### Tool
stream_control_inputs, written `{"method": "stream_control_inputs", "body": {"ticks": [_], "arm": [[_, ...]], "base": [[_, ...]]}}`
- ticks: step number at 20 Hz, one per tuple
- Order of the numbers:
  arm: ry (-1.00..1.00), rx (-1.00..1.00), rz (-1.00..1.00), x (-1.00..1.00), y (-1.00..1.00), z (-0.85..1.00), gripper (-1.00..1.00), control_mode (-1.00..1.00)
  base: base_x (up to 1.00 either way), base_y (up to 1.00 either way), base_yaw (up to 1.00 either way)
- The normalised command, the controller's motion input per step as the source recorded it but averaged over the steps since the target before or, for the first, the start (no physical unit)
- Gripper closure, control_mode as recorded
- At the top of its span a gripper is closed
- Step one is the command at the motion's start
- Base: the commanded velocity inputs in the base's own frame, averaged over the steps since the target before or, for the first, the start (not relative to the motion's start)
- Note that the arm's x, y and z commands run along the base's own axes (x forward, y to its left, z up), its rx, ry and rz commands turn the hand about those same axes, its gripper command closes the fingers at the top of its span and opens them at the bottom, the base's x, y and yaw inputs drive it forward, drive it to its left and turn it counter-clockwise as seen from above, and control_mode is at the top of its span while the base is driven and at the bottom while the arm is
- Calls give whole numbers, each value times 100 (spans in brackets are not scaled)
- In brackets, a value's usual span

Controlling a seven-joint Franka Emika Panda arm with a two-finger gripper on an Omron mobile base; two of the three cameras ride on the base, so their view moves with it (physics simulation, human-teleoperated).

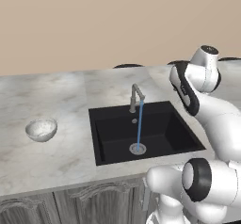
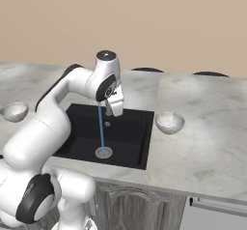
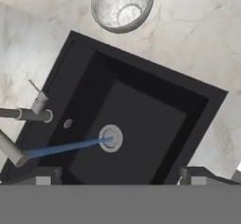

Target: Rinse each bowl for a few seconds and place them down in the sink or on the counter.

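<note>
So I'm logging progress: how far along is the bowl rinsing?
Done: water runs from the grey angular faucet into the black sink. In hand: nothing; the tool is open. Left: both speckled bowls, left and right, sit on the marbled counter.

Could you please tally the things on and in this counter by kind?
Bowls: 2, the left bowl and the right bowl, both on the counter
Sinks: 1
Faucets: 1, running
Total: 4

We are in a kitchen: a black sink (image 1: 146,133) under our gripper (image 3: 117,173), marbled bench (image 1: 56,100), cabinet doors (image 1: 94,202) below.
</note>
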Motion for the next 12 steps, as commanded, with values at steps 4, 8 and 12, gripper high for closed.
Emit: {"method": "stream_control_inputs", "body": {"ticks": [4,8,12], "arm": [[0,-6,9,-6,59,0,-100,-100],[0,-6,8,-8,57,0,-100,-100],[2,-6,8,-4,57,0,-100,-100]], "base": [[0,0,0],[0,0,0],[0,0,0]]}}
